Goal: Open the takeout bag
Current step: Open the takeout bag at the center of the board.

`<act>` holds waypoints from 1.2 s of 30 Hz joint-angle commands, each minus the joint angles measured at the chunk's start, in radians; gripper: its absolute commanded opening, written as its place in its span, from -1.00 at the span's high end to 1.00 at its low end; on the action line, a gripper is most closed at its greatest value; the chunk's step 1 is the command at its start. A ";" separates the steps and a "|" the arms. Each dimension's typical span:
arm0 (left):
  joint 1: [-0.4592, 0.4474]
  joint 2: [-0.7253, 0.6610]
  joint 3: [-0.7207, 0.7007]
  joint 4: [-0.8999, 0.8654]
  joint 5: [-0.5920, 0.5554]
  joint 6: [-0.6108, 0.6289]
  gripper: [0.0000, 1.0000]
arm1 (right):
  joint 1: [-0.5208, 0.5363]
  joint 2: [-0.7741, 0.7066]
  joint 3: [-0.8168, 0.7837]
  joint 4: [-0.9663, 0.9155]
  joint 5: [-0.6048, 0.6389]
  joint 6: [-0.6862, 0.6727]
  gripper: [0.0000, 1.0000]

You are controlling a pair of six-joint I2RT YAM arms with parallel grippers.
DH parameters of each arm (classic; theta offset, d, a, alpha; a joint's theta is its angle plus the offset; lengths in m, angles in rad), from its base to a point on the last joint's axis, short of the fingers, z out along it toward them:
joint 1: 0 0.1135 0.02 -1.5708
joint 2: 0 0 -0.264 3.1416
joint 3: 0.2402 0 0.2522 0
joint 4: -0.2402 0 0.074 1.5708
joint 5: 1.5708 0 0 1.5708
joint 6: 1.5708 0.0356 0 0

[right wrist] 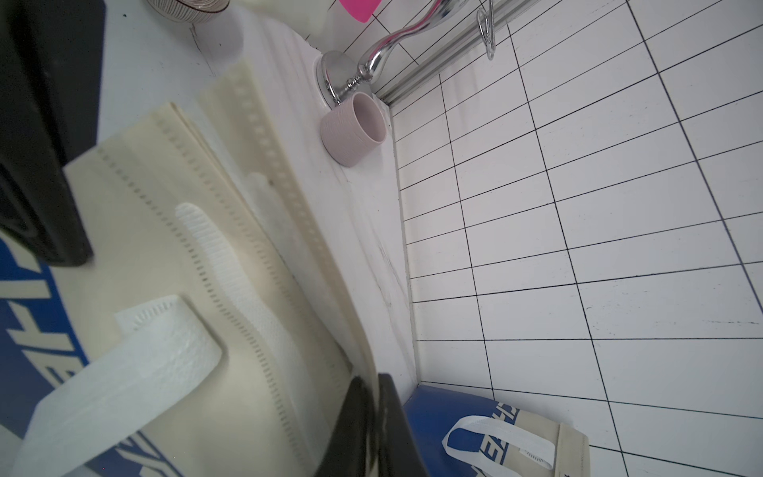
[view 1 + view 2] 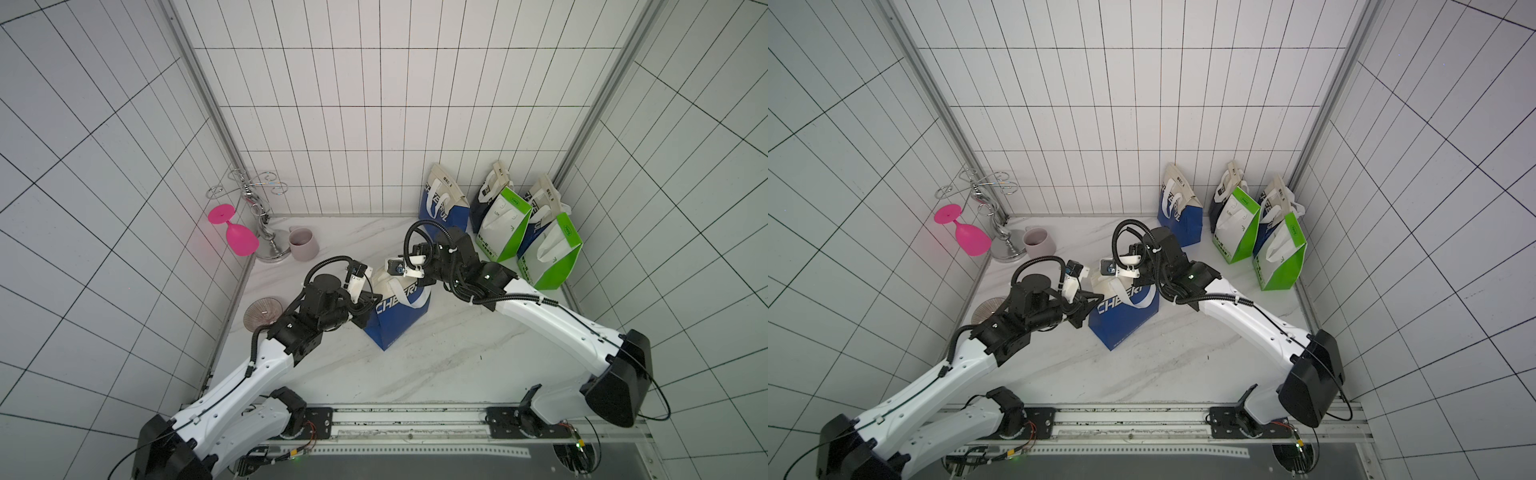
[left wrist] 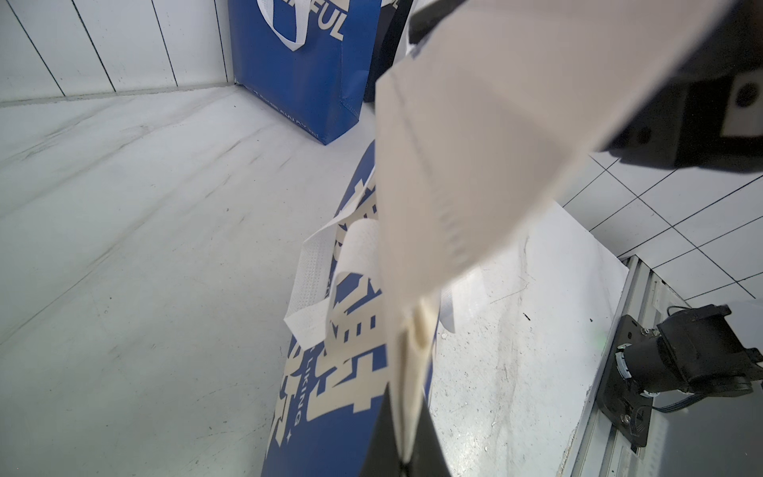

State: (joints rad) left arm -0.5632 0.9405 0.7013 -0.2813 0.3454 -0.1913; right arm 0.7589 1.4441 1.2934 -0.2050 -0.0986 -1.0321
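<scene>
The takeout bag [image 2: 395, 324] [image 2: 1121, 320] stands mid-table, blue with cream lettering, a cream top band and white strap handles. My left gripper [image 2: 376, 297] [image 3: 406, 450] is shut on the folded cream top edge at the bag's left end. In the left wrist view the cream fold runs straight into the black fingers above the blue face [image 3: 342, 371]. My right gripper [image 2: 424, 282] [image 1: 373, 384] is shut on the cream top edge at the opposite end, with the cream band [image 1: 165, 247] stretching away from it. The bag's mouth looks flattened between the two grips.
Another blue bag [image 2: 442, 208] and two green-and-white bags [image 2: 505, 224] [image 2: 552, 253] stand at the back right against the wall. A pink goblet [image 2: 237, 235], a chrome rack [image 2: 266, 232], a mug [image 2: 303, 245] and a striped bowl [image 2: 262, 318] sit along the left.
</scene>
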 commanded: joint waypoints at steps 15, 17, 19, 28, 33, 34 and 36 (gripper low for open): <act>-0.006 -0.007 -0.005 -0.067 0.017 0.005 1.00 | -0.032 -0.085 -0.146 0.038 0.039 0.077 0.58; -0.006 -0.007 -0.005 -0.066 0.018 0.005 1.00 | -0.029 -0.084 -0.153 0.035 0.032 0.086 0.59; -0.007 -0.008 -0.005 -0.067 0.017 0.004 1.00 | -0.025 -0.080 -0.156 0.035 0.036 0.093 0.58; -0.006 -0.008 -0.005 -0.067 0.018 0.004 1.00 | -0.016 -0.060 -0.169 0.056 0.039 0.107 0.56; -0.007 -0.009 -0.005 -0.067 0.017 0.004 1.00 | -0.008 -0.045 -0.174 0.077 0.043 0.111 0.56; -0.007 -0.009 -0.005 -0.068 0.016 0.004 1.00 | -0.007 -0.043 -0.175 0.080 0.040 0.113 0.56; -0.007 -0.009 -0.005 -0.067 0.017 0.004 1.00 | -0.004 -0.037 -0.171 0.088 0.042 0.116 0.59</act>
State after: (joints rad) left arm -0.5667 0.9398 0.7010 -0.3161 0.3485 -0.1917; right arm 0.7483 1.3907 1.1713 -0.1513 -0.0654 -0.9352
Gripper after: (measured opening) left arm 0.051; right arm 0.212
